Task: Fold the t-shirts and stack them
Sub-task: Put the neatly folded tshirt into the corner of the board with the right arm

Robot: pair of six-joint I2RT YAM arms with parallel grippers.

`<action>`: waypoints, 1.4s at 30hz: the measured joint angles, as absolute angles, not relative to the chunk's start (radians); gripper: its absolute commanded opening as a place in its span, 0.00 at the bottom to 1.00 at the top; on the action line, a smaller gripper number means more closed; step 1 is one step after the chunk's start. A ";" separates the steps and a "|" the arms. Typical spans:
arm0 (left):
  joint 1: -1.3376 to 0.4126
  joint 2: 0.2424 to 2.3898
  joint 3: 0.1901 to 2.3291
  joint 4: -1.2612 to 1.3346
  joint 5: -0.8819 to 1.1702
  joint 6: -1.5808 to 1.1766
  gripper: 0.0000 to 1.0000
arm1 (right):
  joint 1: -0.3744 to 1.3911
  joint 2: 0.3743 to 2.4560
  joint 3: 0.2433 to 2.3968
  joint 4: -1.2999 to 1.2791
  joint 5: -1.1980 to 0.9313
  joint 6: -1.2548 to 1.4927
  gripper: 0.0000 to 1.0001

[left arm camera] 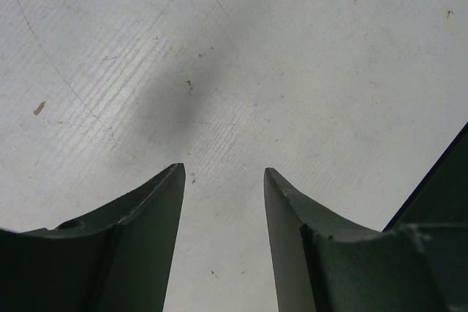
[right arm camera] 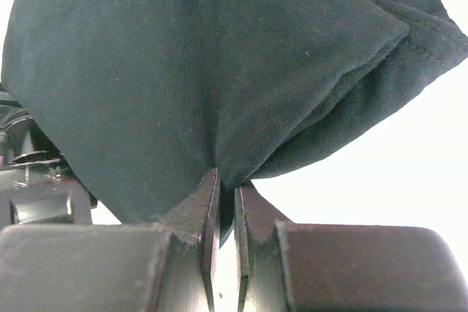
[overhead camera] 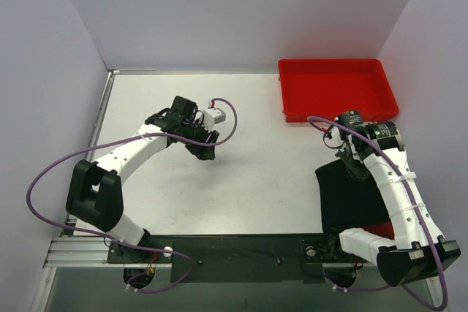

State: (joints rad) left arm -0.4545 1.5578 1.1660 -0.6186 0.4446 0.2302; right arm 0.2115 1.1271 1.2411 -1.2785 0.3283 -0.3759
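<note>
The black t-shirt (overhead camera: 349,196) hangs from my right gripper over the near right of the table, partly under my right arm. My right gripper (overhead camera: 354,163) is shut on a fold at its far edge. In the right wrist view the black cloth (right arm camera: 183,71) hangs folded over, pinched between the nearly closed jaws of the right gripper (right arm camera: 228,180). A strip of red cloth (overhead camera: 378,229), apparently the red t-shirt, shows at the black shirt's near edge, mostly hidden by the arm. My left gripper (overhead camera: 204,149) is open and empty above the bare table left of centre; it also shows in the left wrist view (left arm camera: 223,172).
A rigid red tray (overhead camera: 292,99) stands at the back right, just beyond my right gripper. White walls enclose the table on the left, back and right. A black bar (overhead camera: 241,253) runs along the near edge between the arm bases.
</note>
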 measured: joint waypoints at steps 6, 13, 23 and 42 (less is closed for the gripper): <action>-0.455 1.562 1.178 -0.626 0.441 0.233 0.57 | 0.209 1.109 1.279 -1.286 0.364 -0.419 0.00; -0.455 1.573 1.187 -0.626 0.438 0.241 0.57 | 0.169 1.074 1.279 -1.288 0.389 -0.461 0.00; -0.454 1.586 1.193 -0.630 0.437 0.242 0.57 | -0.006 1.016 1.154 -1.279 0.472 -0.618 0.00; -0.450 1.588 1.193 -0.632 0.438 0.244 0.57 | -0.294 1.098 0.799 -0.685 0.529 -0.967 0.70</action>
